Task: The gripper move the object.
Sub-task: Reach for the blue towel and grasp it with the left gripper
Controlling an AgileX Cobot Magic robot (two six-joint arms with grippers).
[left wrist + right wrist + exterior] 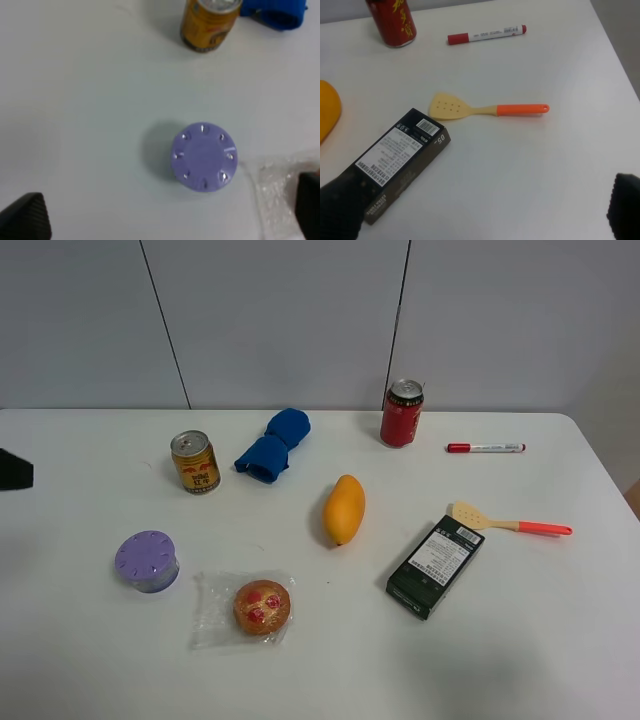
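Nearest to us lies a round pastry [262,607] sealed in a clear plastic wrapper, towards the front of the white table [560,660]. Just to its left stands a small purple container [147,560] with a dimpled lid, apart from the wrapper. Our left gripper [168,206] is held above the table near this container. Its two black fingertips [27,217] show at opposite edges of the wrist view, spread wide, with nothing gripped between them.

To the right of the pastry we see a black box [436,566] with a white label, lying flat at an angle. Our right gripper [487,202] hovers near that box, its jaws wide apart as well and holding nothing. One finger overlaps the box's near end in the wrist view, but it does not touch.

Farther back, an orange-yellow mango [344,509] lies near the middle of the table. To the right, a yellow spatula [505,523] with an orange handle lies just beyond the box, its head at the box's edge. Beyond the mango and to the left, a gold can [195,462] stands upright.

The object, a royal-blue cloth bundle [273,445] of two joined lumps, rests on the table just right of the gold can, not touching it, and well apart from both grippers. Farthest back we see a red can [402,413] standing and, to its right, a red-capped marker [485,448] lying flat
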